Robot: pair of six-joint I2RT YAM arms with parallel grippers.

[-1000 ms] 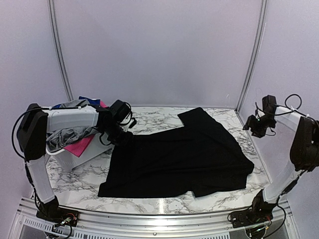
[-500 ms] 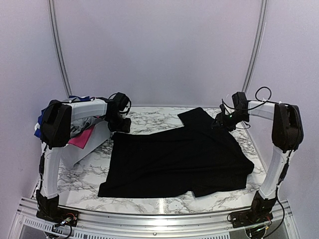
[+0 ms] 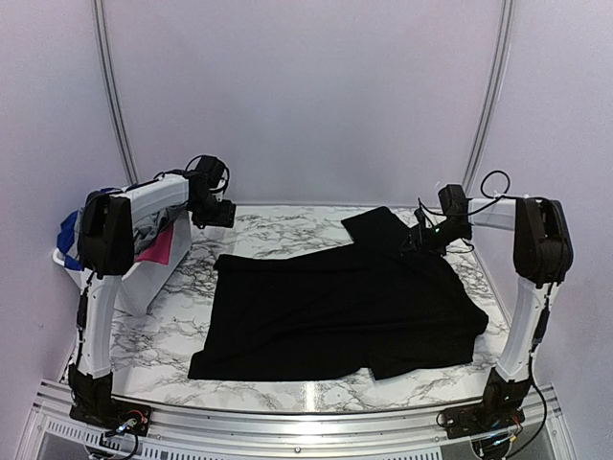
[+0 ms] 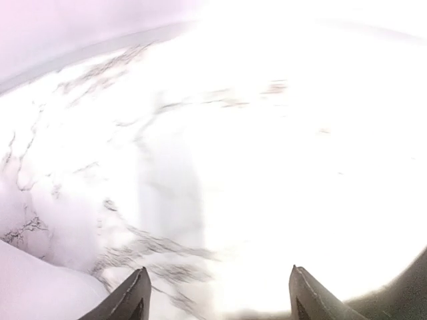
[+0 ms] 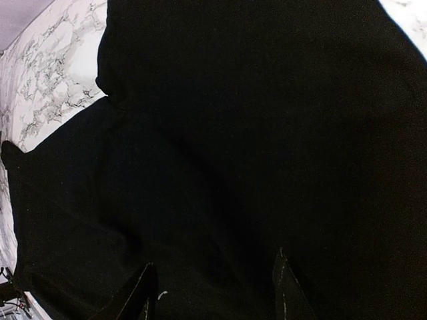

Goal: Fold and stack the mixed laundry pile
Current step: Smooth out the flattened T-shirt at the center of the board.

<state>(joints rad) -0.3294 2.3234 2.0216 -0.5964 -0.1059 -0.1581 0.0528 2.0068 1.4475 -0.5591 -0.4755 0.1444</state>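
Observation:
A black garment [image 3: 335, 302] lies spread flat on the marble table [image 3: 153, 335]; it fills most of the right wrist view [image 5: 253, 133]. My right gripper [image 3: 416, 241] hovers over its back right part, near the sleeve [image 3: 378, 225], open with nothing between the fingers [image 5: 212, 290]. My left gripper [image 3: 220, 213] is at the back left, off the black garment, open over bare marble [image 4: 217, 293]. The rest of the mixed laundry pile sits in the basket at left: grey cloth [image 3: 153, 226], a hot-pink piece [image 3: 158, 247] and a blue piece [image 3: 69, 230].
A white plastic basket [image 3: 129, 287] stands at the table's left edge, beside the left arm. Pale walls close in the table at the back and sides. The left wrist view is washed out by glare.
My left gripper moved away from near the black garment's back left corner, opened wider and pulled back toward the wall. My right arm swung in from the right edge to above the garment.

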